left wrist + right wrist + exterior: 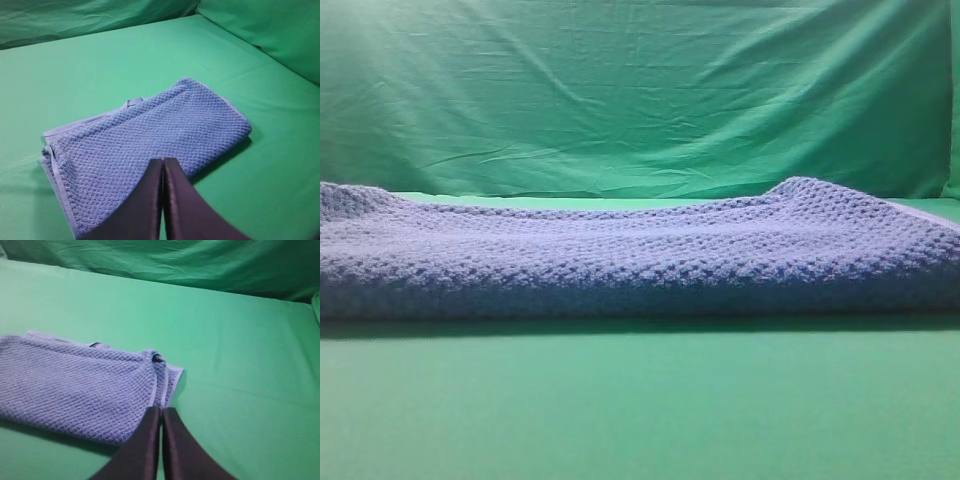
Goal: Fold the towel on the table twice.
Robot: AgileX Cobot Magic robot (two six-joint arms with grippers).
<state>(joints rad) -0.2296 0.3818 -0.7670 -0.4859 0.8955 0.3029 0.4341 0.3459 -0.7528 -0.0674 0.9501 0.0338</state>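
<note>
While the towel [150, 145] lies folded lengthwise across the table [100, 65], the left gripper [163, 167] and right gripper [161, 415] hover pinched closed and empty above its near edge.

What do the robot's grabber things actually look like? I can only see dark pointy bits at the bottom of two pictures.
Only the fingers show. The left gripper has two smooth, dark, near-black fingers that widen toward the camera and taper to narrow tips. The right gripper looks the same, with plain dark fingers. No cables, markings or arm bodies are visible in any view.
</note>
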